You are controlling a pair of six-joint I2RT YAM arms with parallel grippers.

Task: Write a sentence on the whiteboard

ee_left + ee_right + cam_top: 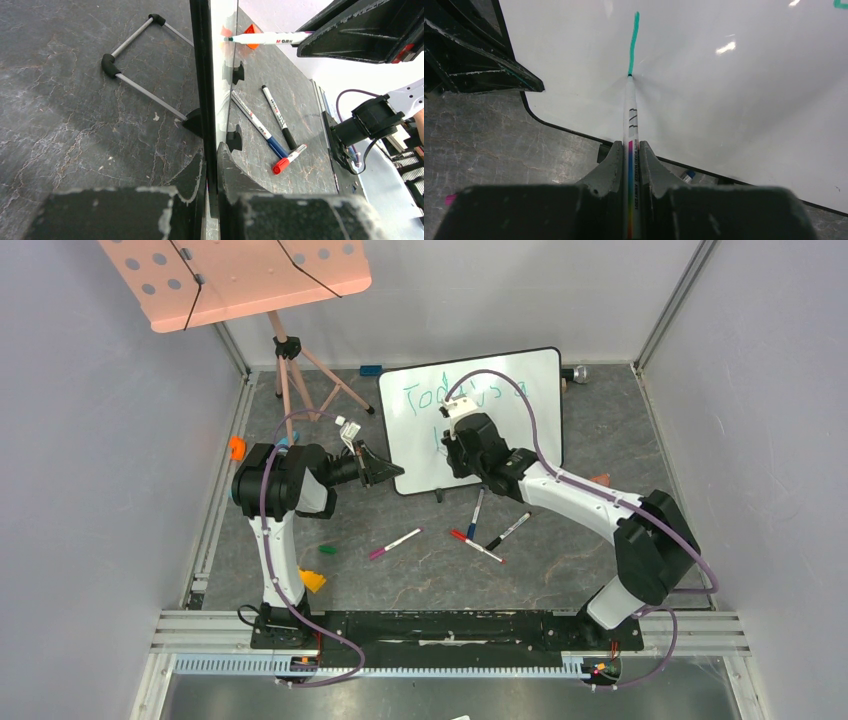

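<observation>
The whiteboard (520, 390) stands tilted on the dark table, with teal writing (425, 395) reading roughly "Today's a" along its top, partly hidden by my right arm. My left gripper (388, 472) is shut on the board's lower left edge; in the left wrist view the black frame (201, 75) runs between its fingertips (212, 160). My right gripper (629, 150) is shut on a white marker (630, 115). The marker's tip touches the whiteboard (734, 100) at the lower end of a fresh vertical teal stroke (634, 42).
Several loose markers lie in front of the board: magenta (395, 543), red (477, 546), black (508, 531), blue (475, 515). A pink perforated music stand (235, 280) on a tripod stands back left. Small orange (237, 447), yellow (313, 580) and green (327, 549) pieces lie left.
</observation>
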